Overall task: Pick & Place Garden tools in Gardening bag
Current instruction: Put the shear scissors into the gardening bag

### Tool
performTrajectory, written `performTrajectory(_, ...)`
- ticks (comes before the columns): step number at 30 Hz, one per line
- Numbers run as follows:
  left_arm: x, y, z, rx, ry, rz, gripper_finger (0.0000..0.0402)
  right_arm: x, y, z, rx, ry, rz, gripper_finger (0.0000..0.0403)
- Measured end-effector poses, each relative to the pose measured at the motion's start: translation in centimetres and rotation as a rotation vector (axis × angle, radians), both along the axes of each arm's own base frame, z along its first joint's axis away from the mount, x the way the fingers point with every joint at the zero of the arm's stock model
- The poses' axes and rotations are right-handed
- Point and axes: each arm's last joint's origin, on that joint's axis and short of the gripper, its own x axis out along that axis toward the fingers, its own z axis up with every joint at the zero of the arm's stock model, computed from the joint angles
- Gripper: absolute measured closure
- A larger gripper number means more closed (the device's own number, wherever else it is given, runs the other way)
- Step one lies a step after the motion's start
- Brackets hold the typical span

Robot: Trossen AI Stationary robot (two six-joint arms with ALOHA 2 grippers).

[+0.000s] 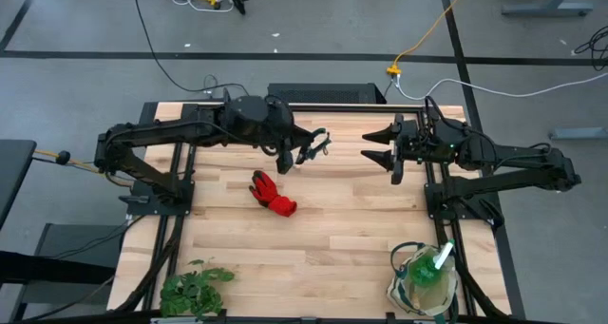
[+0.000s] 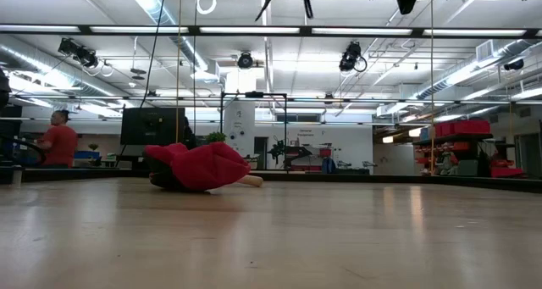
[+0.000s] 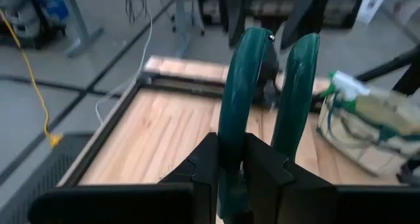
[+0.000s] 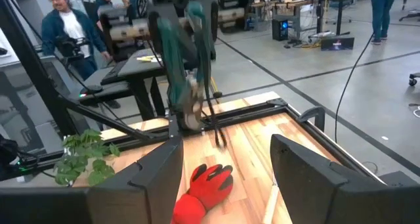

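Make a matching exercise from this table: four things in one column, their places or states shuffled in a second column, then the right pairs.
Things:
1. red glove
2. pruning shears
3. gardening bag
4. leafy plant bunch

Places or states:
A. at the table's near right corner, a spray bottle inside
B. lying on the bare wood mid-table
C. at the table's near left corner
D. held up off the table in the left gripper

Pairs: 1-B, 2-D, 3-A, 4-C
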Motion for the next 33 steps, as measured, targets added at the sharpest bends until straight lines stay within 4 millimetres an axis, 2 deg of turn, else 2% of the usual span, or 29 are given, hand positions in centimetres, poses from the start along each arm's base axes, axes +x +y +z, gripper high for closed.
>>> performTrajectory(11, -3.8, -0.3, 3.2, 0.044, -0.099, -0.001, 0.0344, 0.0, 0.0, 0.1, -0.020, -0.013, 0.001, 0.0172)
performTrajectory(19, -5.7, -0.4, 4.3, 0.076, -0.124, 0.013, 0.0344, 0.0, 0.0, 0.2, -0.026, -0.021, 0.000, 0.0172)
performTrajectory(26, -5.8, -0.5, 3.2, 0.079, -0.045, 0.011, 0.0344, 0.0, 0.0, 0.3, -0.028, -0.024, -0.001, 0.0172)
performTrajectory(33, -4.3, -0.5, -0.8, 0.019, -0.088, -0.014, 0.0344, 0.0, 0.0, 0.2, -0.028, -0.023, -0.001, 0.0172)
